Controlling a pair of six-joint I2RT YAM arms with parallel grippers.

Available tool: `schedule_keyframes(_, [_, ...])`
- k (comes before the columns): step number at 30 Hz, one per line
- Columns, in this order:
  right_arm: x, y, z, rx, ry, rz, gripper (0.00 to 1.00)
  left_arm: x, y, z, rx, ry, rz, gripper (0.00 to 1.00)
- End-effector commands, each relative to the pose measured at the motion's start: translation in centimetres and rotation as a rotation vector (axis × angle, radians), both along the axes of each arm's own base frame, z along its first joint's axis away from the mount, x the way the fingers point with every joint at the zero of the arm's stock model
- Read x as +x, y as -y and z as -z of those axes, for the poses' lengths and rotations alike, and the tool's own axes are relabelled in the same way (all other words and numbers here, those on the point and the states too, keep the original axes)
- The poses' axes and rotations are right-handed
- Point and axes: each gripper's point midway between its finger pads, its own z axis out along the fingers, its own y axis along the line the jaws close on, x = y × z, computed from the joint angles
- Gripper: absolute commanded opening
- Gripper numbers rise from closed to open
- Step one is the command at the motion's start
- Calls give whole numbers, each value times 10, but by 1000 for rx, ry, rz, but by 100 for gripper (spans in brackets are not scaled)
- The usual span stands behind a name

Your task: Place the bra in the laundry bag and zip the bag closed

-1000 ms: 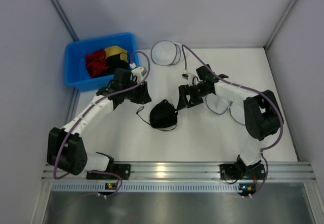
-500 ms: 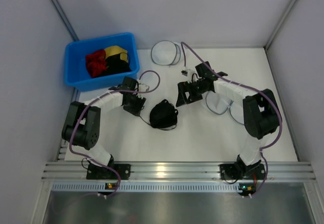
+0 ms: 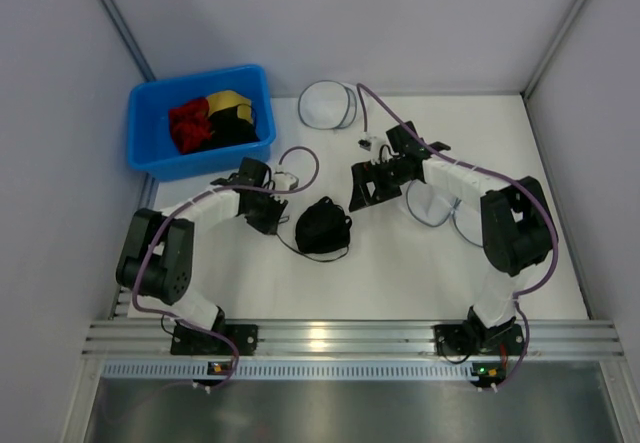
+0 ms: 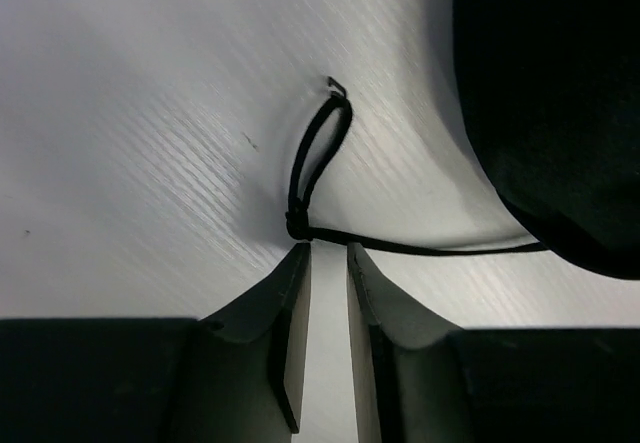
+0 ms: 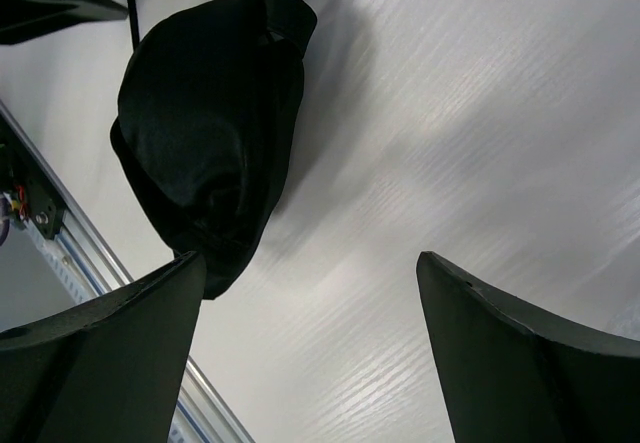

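Observation:
The black bra [image 3: 322,228] lies bunched on the white table between my two grippers. My left gripper [image 3: 270,213] is low at the bra's left, its jaws a narrow gap apart with nothing between them. In the left wrist view a thin strap loop [image 4: 318,153] lies just ahead of the gripper [image 4: 328,248], and the bra's cup [image 4: 560,113] is at the right. My right gripper [image 3: 358,195] is wide open just up and right of the bra; in its wrist view [image 5: 310,258] the bra [image 5: 205,133] is upper left. The see-through laundry bag [image 3: 432,210] lies under my right arm.
A blue bin [image 3: 200,118] at the back left holds a red garment [image 3: 188,126] and a yellow-and-black garment [image 3: 232,108]. A whiter round mesh case [image 3: 327,104] lies at the back centre. Grey walls close the left, right and back sides.
My left arm has folded back from beside the bin, and its gripper has come down next to the bra's strap. The right gripper has shifted slightly. The bra has not moved.

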Motion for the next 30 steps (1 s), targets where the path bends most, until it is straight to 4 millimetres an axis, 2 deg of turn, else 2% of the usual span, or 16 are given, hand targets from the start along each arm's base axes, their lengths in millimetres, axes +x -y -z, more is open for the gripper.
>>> schedule_keyframes(1, [7,-4,-15,22,42,-11,87,-7,9,-17,-69,9,3,28])
schedule_keyframes(3, [7,-3,-16,20,43,-11,88,-3,10,-23,-77,25,-13,39])
schedule_keyframes(4, [6,-3,-16,20,45,-13,88,3,12,-30,-88,43,-20,41])
schedule_keyframes(7, [6,-1,-16,16,46,-13,88,18,13,-33,-73,59,-29,44])
schedule_keyframes(10, [6,-1,-16,12,50,-10,88,29,15,-25,-54,45,-19,44])
schedule_keyframes(13, [7,0,-15,9,51,-6,89,30,15,-10,-37,5,-5,43])
schedule_keyframes(16, [8,0,-14,4,51,-5,91,19,13,6,-25,-44,-2,38])
schedule_keyframes(20, [9,1,-12,0,47,-1,92,-2,11,11,-35,-81,17,21])
schedule_keyframes(21, [10,2,-12,-1,47,1,93,-8,12,11,-42,-90,24,14])
schedule_keyframes(23, [10,1,-9,-2,40,-2,98,-26,19,2,-98,-115,61,7])
schedule_keyframes(24, [11,1,-10,0,42,-2,98,-32,23,-3,-125,-119,78,0])
schedule_keyframes(27, [11,0,-7,3,29,-1,99,-44,41,-36,-219,-69,166,0])
schedule_keyframes(28, [11,0,-6,5,26,-1,99,-44,53,-58,-295,-33,190,0])
schedule_keyframes(30, [13,-1,-6,7,26,-1,99,-52,64,-87,-372,-10,231,0])
